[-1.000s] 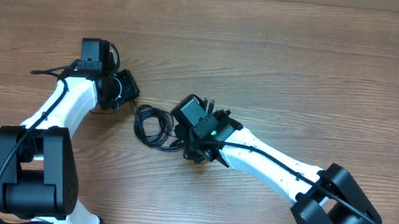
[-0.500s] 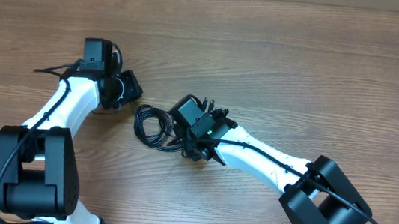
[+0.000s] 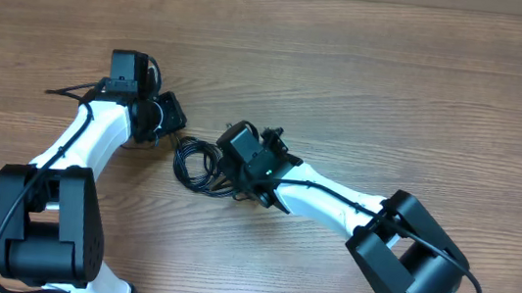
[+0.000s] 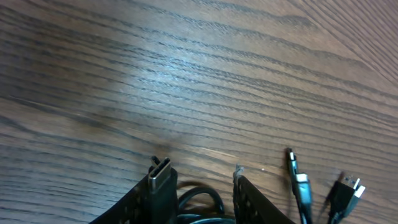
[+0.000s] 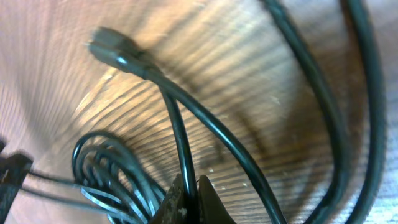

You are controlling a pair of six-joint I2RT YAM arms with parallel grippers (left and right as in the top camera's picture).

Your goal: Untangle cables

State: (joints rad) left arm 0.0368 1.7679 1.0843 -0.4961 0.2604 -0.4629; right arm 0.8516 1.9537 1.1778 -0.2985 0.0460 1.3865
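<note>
A: Entry. Where are the cables (image 3: 196,164)?

B: 1 tangled coil on the table (image 3: 416,85), between the 2 arms, toward the robot's side. The right gripper (image 5: 188,198) is pinched together on 1 strand coming out of the coil. A dark plug (image 5: 109,48) on a neighbouring strand lies free on the wood. The left gripper (image 4: 200,175) has its jaws apart with a loop lying in the gap, and I see no clamp there. A silver-tipped plug (image 4: 297,177) and 1 more lie loose just beside it.

A: Step?

B: My reading: the first separating pull. The strand is secured but the coil is not yet opened.

A: Next move?

B: Probably the left closes on the loop or pins it. The right then draws its strand away slowly, low to the wood. Risk: the whole coil drags along instead of loosening.

A: Room?

B: Ample. There is bare wood beyond the coil up to the far edge, and out to the right. It is tight only between the 2 wrists, which sit near each other, and back toward the arm bases.
</note>
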